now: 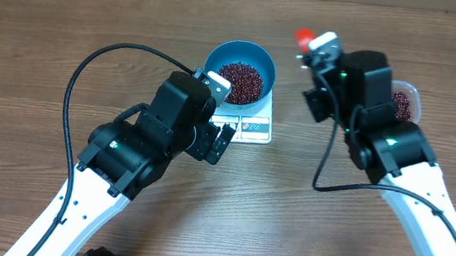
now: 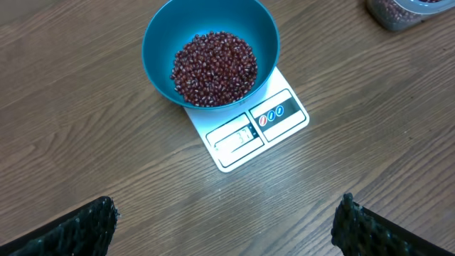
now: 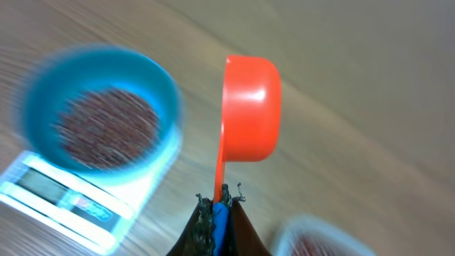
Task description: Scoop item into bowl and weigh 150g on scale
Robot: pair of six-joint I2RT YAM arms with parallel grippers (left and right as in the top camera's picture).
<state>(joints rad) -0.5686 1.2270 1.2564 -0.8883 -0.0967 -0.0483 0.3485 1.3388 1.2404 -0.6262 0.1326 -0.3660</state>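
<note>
The left gripper [image 2: 224, 222] is nearest the left wrist camera: its two dark padded fingers [image 2: 85, 229] stand wide apart and hold nothing above bare tabletop [image 2: 85, 128]. The right gripper [image 3: 217, 208] is clamped on the thin end of the handle of a red-orange scoop [image 3: 249, 107]. Blur hides whether the scoop carries anything.

The beans [image 2: 213, 67] form a loose mound in the light-blue bowl [image 2: 158, 32]. The bowl sits on the white scale [image 2: 229, 162], midway along the tabletop and nearer its far edge. A clear tub [image 2: 398, 16] with more beans stands to the right.

The beans look hard, smooth and quick to roll, so they are best scooped, not pinched. The bowl is probably light and slick; take it by its rim.
</note>
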